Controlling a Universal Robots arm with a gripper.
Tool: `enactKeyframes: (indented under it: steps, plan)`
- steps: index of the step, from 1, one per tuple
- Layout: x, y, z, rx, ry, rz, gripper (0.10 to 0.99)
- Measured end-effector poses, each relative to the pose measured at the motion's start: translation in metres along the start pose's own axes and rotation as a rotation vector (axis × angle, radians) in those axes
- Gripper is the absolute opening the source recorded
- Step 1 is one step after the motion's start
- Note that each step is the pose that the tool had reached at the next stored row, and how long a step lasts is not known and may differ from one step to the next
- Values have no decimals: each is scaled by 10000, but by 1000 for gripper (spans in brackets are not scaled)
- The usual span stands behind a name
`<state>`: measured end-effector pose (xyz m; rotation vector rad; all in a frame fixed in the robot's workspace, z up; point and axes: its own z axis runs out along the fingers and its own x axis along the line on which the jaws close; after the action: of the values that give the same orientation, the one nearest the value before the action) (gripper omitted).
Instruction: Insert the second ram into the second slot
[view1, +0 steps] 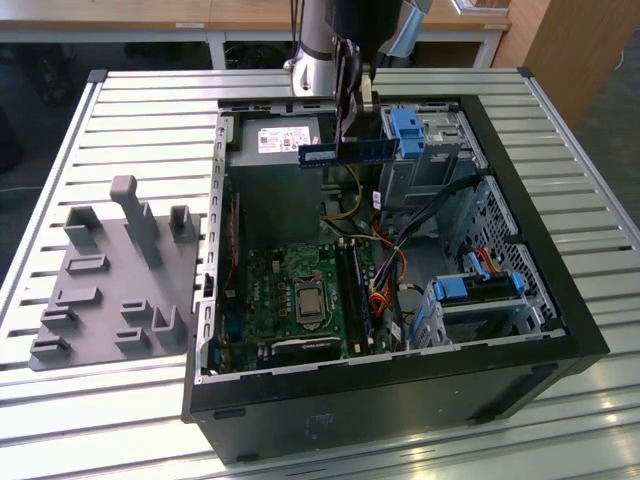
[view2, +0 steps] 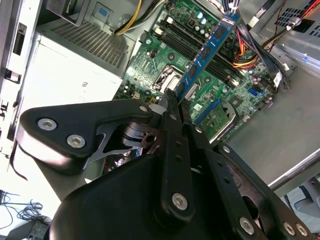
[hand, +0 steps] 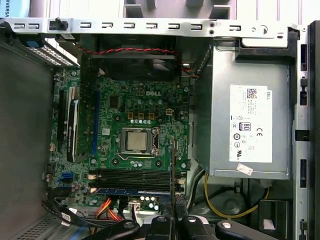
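Observation:
My gripper (view1: 350, 135) hangs over the open computer case and is shut on the second ram (view1: 348, 151), a long thin blue stick held level, high above the motherboard (view1: 265, 290). In the second wrist view the ram (view2: 207, 47) juts out from between the closed fingers (view2: 170, 107) over the board. In the first wrist view it shows edge-on as a thin line (hand: 173, 170) crossing the black memory slots (hand: 132, 175). Another blue stick (hand: 132, 191) is seated in a neighbouring slot. The slots (view1: 355, 290) lie well below the held ram.
A grey power supply (hand: 250, 120) fills the case corner beside the board. Blue drive-bay latches (view1: 408, 130) (view1: 465, 290) and orange and black cables (view1: 385, 270) crowd the exterior view's right. A grey fixture tray (view1: 110, 280) lies on the slatted table at the left.

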<state>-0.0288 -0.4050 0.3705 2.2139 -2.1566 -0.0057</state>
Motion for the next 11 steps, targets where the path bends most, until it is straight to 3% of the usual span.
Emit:
enactKeyframes:
  steps: [11]
  plan:
    - [3, 0, 0, -2, 54, 2, 137]
